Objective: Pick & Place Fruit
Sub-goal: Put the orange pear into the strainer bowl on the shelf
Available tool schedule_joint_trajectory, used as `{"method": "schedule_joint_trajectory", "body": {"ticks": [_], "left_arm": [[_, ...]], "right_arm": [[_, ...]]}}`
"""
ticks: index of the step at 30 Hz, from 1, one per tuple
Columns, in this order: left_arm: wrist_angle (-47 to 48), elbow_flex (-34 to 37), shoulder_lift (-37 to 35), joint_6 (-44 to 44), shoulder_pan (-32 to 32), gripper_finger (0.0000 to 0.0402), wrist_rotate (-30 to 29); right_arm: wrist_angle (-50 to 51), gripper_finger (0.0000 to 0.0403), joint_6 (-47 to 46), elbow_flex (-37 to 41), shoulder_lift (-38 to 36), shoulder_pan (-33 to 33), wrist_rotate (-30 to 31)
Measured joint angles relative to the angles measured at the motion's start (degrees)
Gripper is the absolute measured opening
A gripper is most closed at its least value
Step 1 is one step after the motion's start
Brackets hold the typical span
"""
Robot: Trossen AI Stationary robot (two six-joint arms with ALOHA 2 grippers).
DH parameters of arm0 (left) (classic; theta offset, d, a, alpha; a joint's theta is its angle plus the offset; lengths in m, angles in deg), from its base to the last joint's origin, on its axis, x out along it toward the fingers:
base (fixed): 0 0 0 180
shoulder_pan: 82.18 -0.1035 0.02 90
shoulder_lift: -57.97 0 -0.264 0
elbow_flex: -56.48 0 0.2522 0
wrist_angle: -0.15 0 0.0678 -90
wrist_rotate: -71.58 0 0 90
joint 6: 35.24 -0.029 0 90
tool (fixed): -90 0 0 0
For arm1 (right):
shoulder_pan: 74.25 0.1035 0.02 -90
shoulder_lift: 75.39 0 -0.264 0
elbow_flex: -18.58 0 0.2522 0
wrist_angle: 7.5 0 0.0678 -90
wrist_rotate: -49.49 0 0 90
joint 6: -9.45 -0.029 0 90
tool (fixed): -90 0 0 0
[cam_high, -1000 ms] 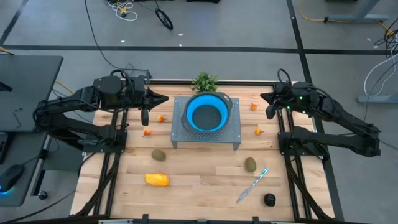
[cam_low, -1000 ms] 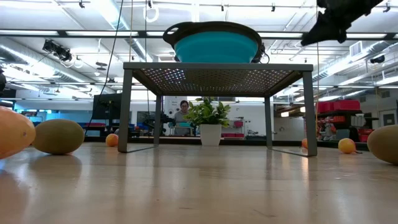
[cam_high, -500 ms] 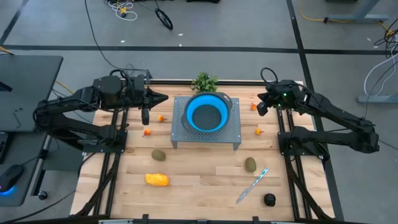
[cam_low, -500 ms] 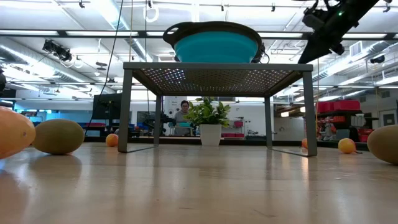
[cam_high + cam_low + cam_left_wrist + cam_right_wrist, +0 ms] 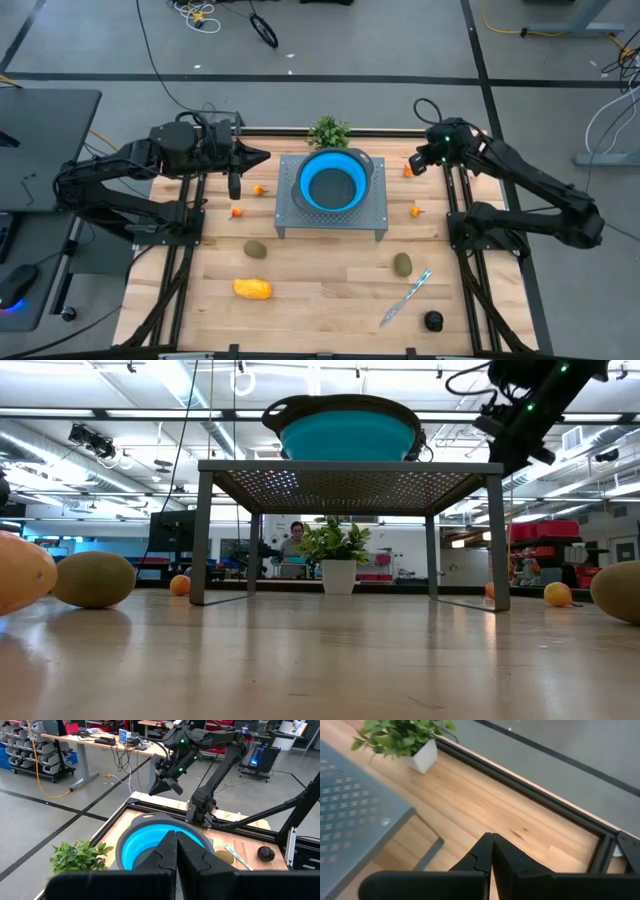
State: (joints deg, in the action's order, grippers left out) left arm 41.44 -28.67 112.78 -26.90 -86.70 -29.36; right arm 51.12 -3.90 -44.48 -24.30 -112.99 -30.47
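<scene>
High view: right gripper, fingers pressed together, poised just beside small orange fruit — likely light, firm, roll-prone; best pinched across its middle.

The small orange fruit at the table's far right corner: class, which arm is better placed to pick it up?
The right arm, probably. Its hand, shut, hovers right beside that fruit; the left hand waits across the bowl.

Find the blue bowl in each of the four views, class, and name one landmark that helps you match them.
High view: blue bowl centre, atop the grey perforated stand.
Low view: top centre, on the stand.
Left wrist view: lower middle, behind the fingers.
Right wrist view: not in it.
Shared landmark: potted plant.
</scene>
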Motion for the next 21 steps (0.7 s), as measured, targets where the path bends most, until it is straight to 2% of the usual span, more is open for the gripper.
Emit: {"method": "schedule_joint_trajectory", "body": {"ticks": [9,18,21], "left_arm": [[0.0,0.0,0.0,0.0,0.0,0.0003,0.0],[0.0,0.0,0.0,0.0,0.0,0.0005,-0.5],[0.0,0.0,0.0,0.0,0.0,0.0004,-0.5]], "right_arm": [[-0.1,0.0015,2.1,0.0,1.4,-6.5,-3.9],[0.5,0.0015,-4.2,0.0,1.6,-7.9,-4.8],[3.1,0.0018,-4.9,0.0,2.8,-7.9,-7.4]]}}
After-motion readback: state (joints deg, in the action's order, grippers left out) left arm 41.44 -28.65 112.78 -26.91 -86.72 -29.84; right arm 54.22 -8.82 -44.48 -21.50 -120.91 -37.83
